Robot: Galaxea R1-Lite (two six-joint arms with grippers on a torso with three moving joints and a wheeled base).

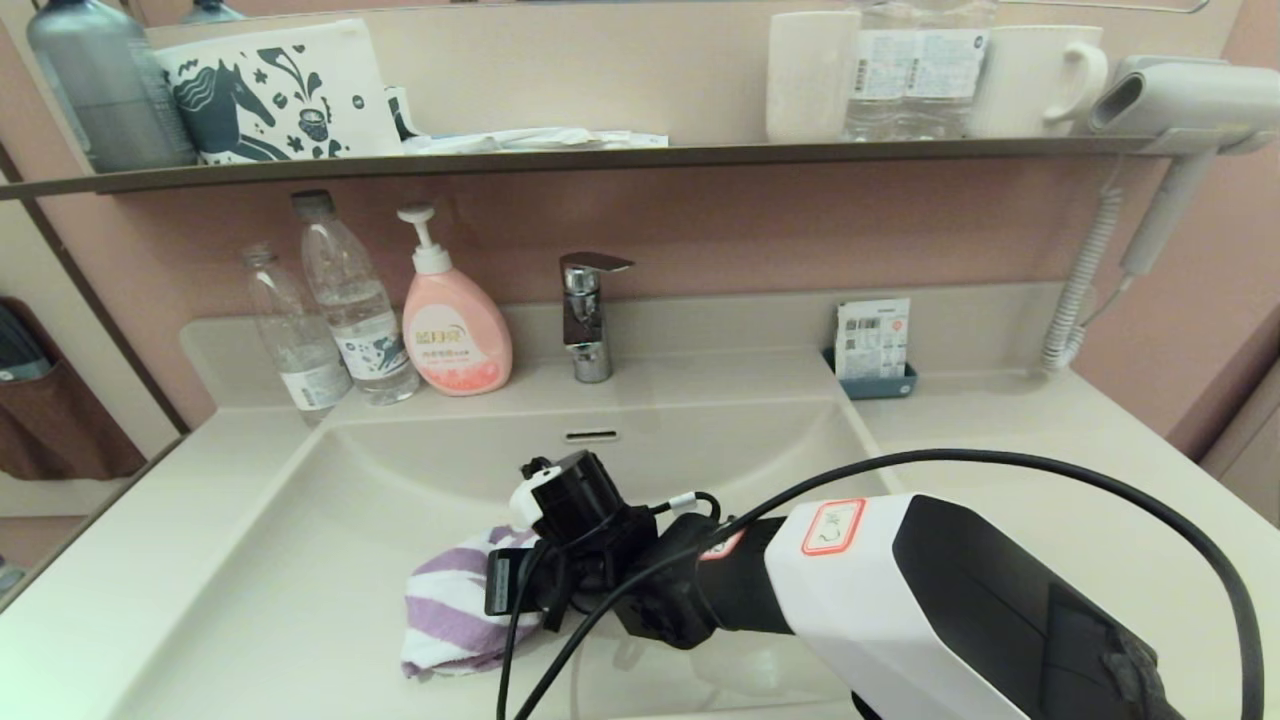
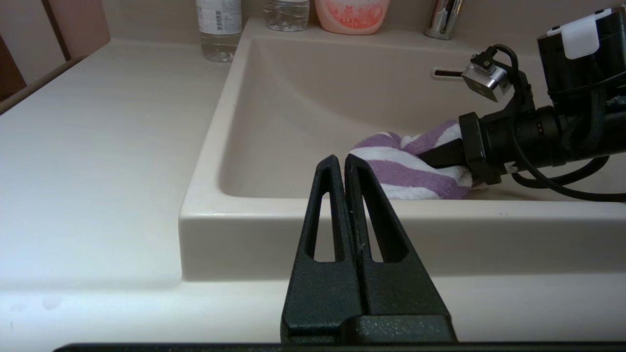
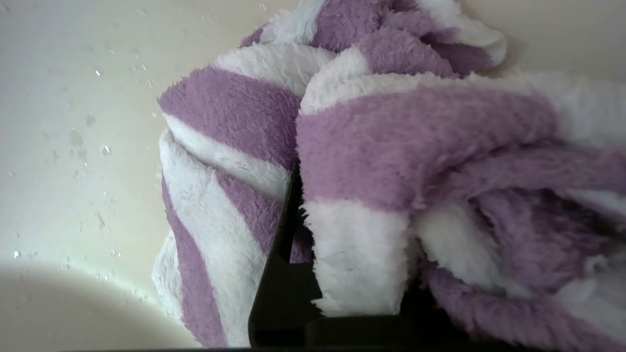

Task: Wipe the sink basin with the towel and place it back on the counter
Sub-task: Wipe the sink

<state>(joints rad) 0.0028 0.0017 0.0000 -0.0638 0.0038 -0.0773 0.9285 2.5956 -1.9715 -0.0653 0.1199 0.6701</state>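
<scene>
The purple and white striped towel (image 1: 450, 612) lies bunched on the floor of the cream sink basin (image 1: 300, 560), left of the middle. My right gripper (image 1: 512, 592) reaches down into the basin and is shut on the towel (image 3: 391, 146), with a fold pinched between its fingers (image 3: 287, 230). Water droplets dot the basin surface (image 3: 73, 146) beside the cloth. The drain plug is hidden; the overflow slot (image 1: 591, 436) shows on the back wall. My left gripper (image 2: 341, 164) is shut with nothing in it, held low in front of the counter (image 2: 98, 161) at the basin's front left corner.
A chrome faucet (image 1: 588, 315) stands behind the basin. A pink soap pump (image 1: 455, 335) and two water bottles (image 1: 350, 300) are at the back left. A small blue tray of packets (image 1: 873, 355) sits back right. A hair dryer (image 1: 1180, 105) hangs by the dark shelf (image 1: 600, 158).
</scene>
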